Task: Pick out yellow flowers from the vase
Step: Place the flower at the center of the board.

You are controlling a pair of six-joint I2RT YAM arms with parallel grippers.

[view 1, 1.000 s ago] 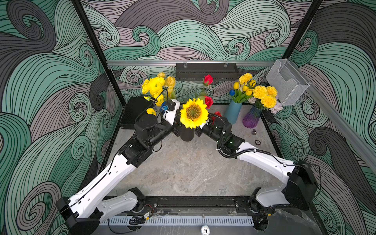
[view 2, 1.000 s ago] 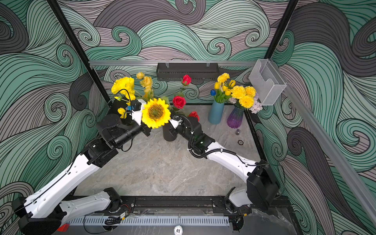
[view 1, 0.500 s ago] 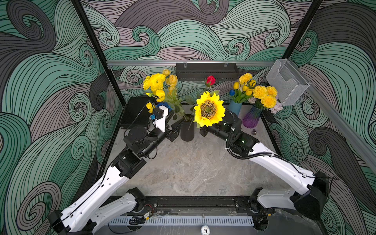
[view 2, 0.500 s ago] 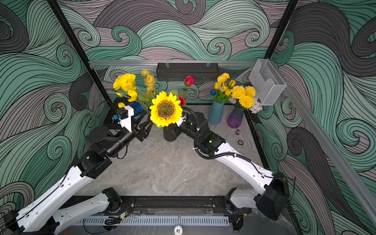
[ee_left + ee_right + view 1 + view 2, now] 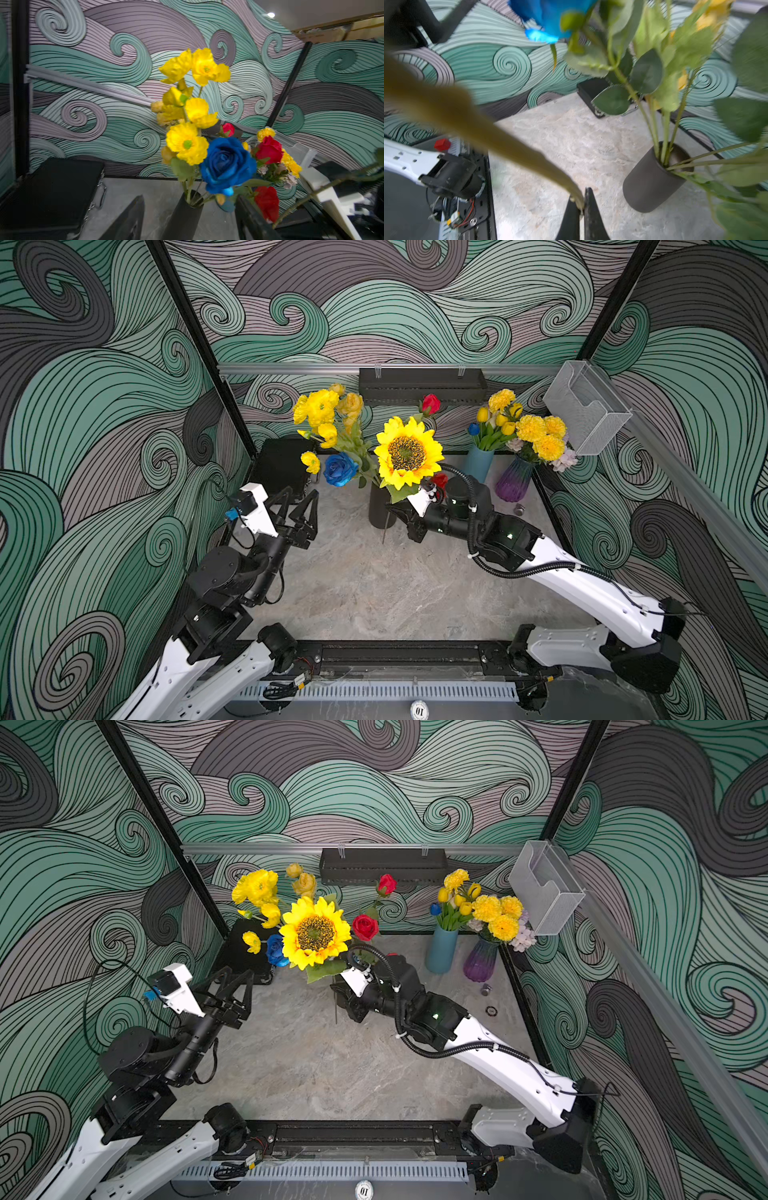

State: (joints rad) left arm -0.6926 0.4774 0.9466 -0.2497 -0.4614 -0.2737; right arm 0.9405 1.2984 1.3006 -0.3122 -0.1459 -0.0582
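On the table [image 5: 374, 593], three vases [image 5: 380, 506]; one sunflower [image 5: 409, 454] in right pincer [image 5: 581, 199].

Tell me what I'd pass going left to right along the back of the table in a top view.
Black case → blue rose → sunflower → teal vase → purple vase → clear bin.
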